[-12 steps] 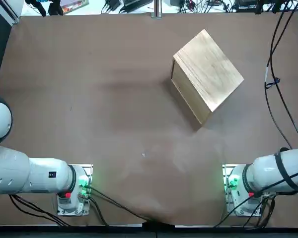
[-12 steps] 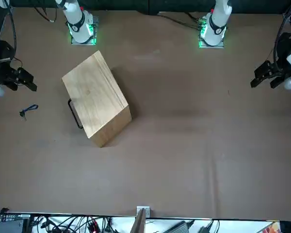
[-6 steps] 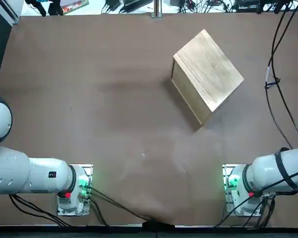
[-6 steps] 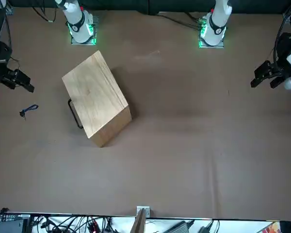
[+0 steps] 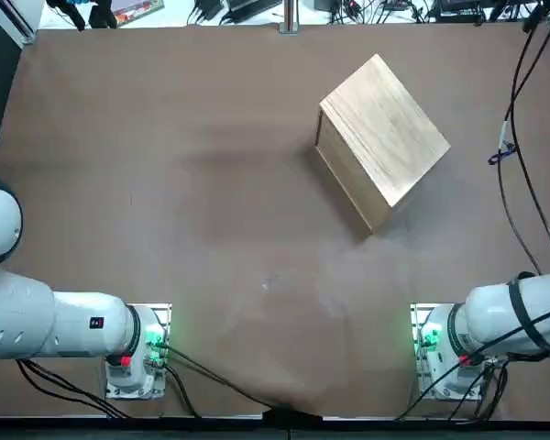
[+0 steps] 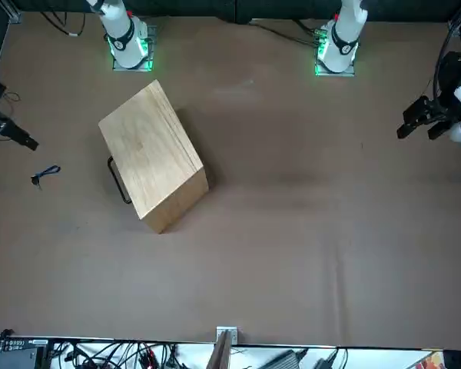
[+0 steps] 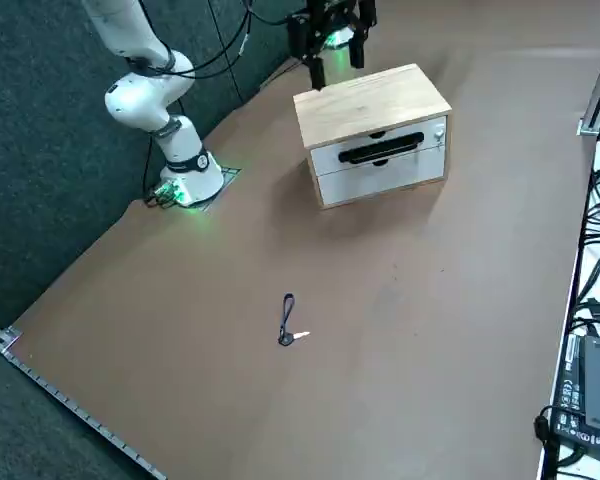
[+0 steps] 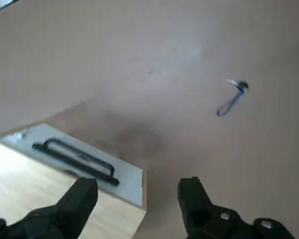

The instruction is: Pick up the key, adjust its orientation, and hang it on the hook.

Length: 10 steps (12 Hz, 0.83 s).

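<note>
The right gripper point(image 8: 139, 199) hung open and empty above the wooden box point(image 7: 373, 130), while the key point(image 7: 288, 322) lay flat on the table point(image 7: 460, 330), well apart from it.

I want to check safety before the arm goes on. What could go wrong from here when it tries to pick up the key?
1. The key lies flat on the table, so the open right end effector may scrape the surface or slip off it.
2. The end effector hangs near the wooden box; a low move toward the key could hit its edge.
3. No clear hook shows, only a black handle, so hanging may fail.
</note>
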Each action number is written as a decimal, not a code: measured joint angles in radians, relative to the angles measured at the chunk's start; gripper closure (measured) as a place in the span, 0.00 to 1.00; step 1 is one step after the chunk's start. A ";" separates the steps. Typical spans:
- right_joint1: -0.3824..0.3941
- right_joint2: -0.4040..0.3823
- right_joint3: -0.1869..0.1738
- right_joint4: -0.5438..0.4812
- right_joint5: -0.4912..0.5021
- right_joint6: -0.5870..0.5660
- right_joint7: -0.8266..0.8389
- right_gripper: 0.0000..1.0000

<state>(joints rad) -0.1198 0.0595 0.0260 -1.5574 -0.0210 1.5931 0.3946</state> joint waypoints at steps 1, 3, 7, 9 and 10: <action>-0.018 0.000 -0.001 -0.004 0.000 -0.004 0.055 0.00; -0.062 0.003 -0.002 -0.018 0.000 -0.005 0.158 0.00; -0.144 0.017 -0.005 -0.047 -0.003 0.000 0.312 0.00; -0.180 0.022 -0.005 -0.059 -0.012 0.009 0.347 0.00; -0.197 0.024 -0.006 -0.065 -0.016 0.020 0.373 0.00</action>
<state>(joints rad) -0.3169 0.0833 0.0204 -1.6229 -0.0372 1.6129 0.7674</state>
